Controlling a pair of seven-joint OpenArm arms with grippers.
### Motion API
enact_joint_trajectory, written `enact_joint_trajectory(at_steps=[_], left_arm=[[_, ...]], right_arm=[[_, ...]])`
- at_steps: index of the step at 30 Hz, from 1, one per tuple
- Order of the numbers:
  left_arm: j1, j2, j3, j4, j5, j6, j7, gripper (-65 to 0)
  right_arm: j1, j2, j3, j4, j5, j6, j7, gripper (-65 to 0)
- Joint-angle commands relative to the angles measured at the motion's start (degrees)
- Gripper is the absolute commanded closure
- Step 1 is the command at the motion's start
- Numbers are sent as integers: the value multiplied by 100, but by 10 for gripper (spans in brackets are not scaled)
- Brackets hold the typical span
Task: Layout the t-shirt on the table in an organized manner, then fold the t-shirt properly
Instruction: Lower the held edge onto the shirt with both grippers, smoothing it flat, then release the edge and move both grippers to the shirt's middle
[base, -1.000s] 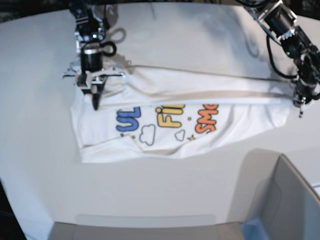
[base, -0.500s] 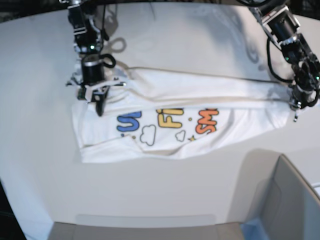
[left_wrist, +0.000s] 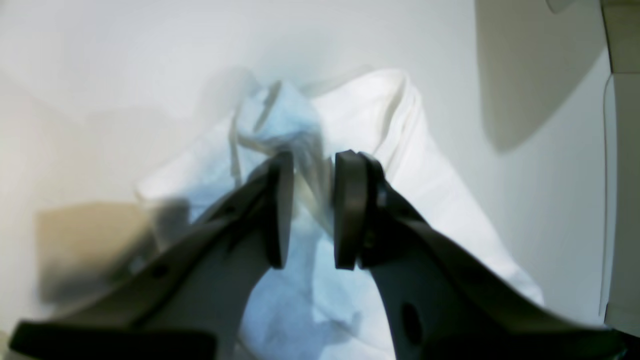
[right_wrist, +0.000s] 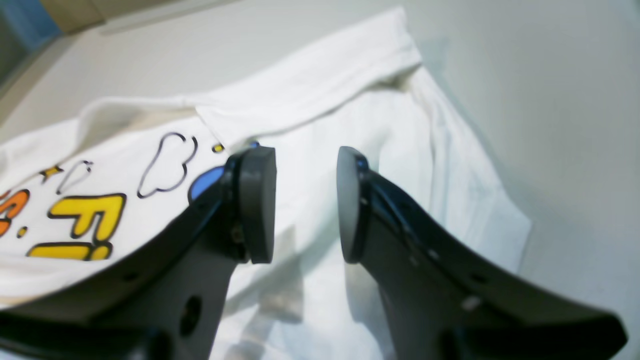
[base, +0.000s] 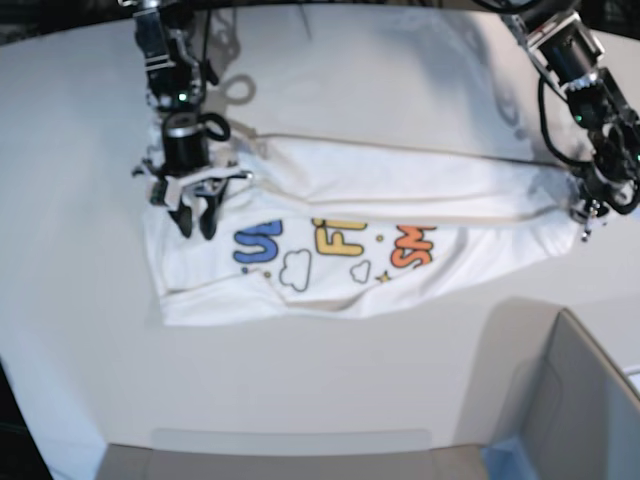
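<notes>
1. T-shirt (base: 360, 215) lies across the middle of the white bench (base: 80, 330) as a long band, its upper part folded down over itself, the blue, yellow and orange letters showing below the fold.
2. Only the base view shows the whole garment and both arms at once: the right pincer (base: 196, 215) at the end on that view's left, the left pincer (base: 583, 228) at the opposite tip.
3. Right wrist view shows that pincer's jaws parted to a moderate gap, nothing between them, the cloth lying below; it also shows the cloud outline and a folded hem.
4. Left wrist view shows the left pincer's jaws parted narrowly over a bunched cloth tip; a raised fold stands in or just behind the gap, and blur prevents telling whether it is gripped.
5. In the base view the left pincer is too small to read.
6. Grey box (base: 585, 400) with a blue corner is cut off at the base view's lower edge.
</notes>
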Motion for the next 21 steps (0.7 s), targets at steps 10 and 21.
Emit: enact_joint_trajectory(at_steps=[10, 21], left_arm=[[-91, -158, 40, 1093, -65, -68, -16, -157], [-127, -589, 3258, 1726, -65, -50, 239, -157]], right_arm=[[-158, 7, 13, 808, -29, 25, 150, -212], [-97, 51, -1886, 580, -56, 25, -122, -211]])
